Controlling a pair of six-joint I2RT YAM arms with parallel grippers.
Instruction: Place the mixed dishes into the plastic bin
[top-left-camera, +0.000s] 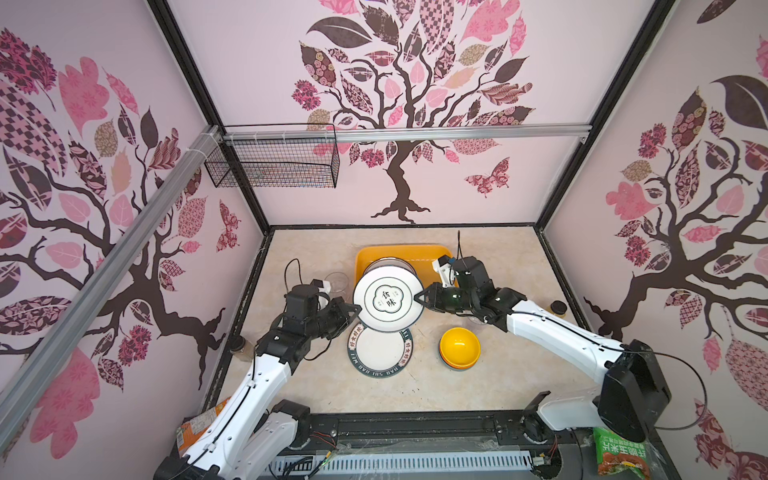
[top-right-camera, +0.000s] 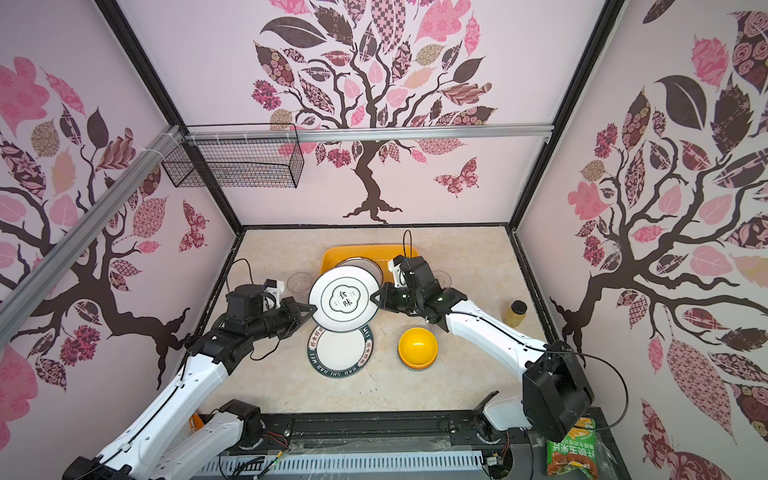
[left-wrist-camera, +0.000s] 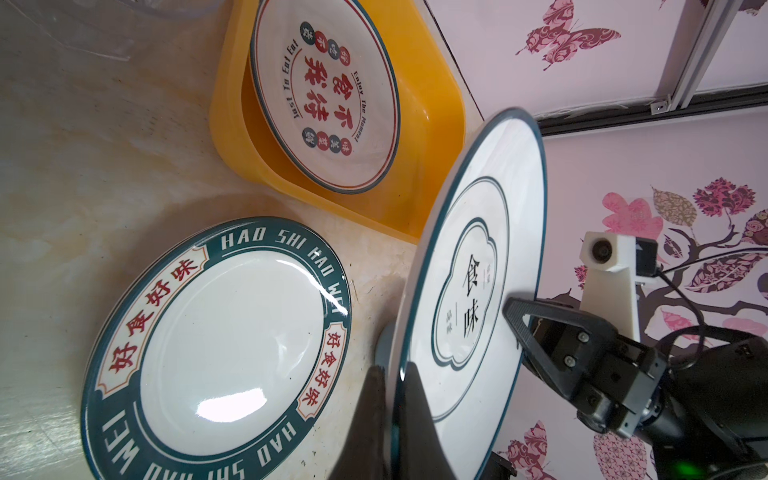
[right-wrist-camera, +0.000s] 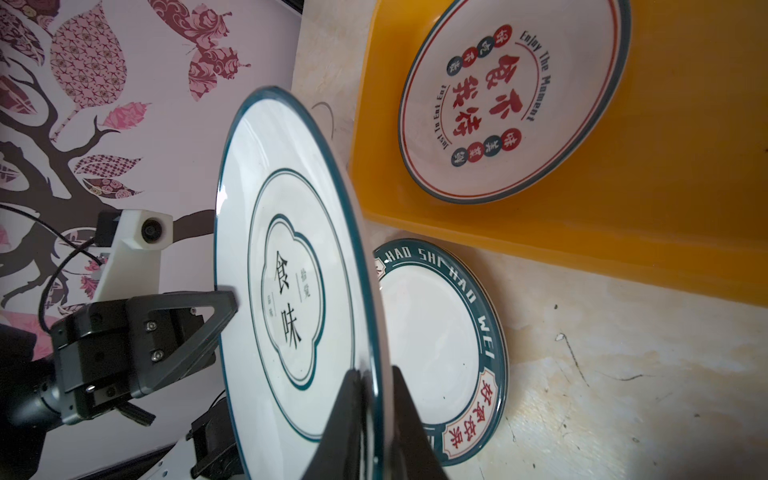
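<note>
Two grippers hold one plate by opposite edges, lifted at the near side of the bin.

The left gripper (top-left-camera: 358, 309) and the right gripper (top-left-camera: 417, 297) are each closed on the rim of the thin-rimmed plate (top-left-camera: 388, 301), which is face up and clear of the counter (top-left-camera: 311, 382). In both top views it overlaps the near wall of the plastic bin (top-left-camera: 432, 253), where a red-lettered plate (left-wrist-camera: 324, 104) lies. It also overlaps the far edge of a broad-rimmed plate (top-left-camera: 380, 351) lying flat on the counter. A stack of bowls (top-left-camera: 459, 347), yellow on top, stands to the right of that plate.
</note>
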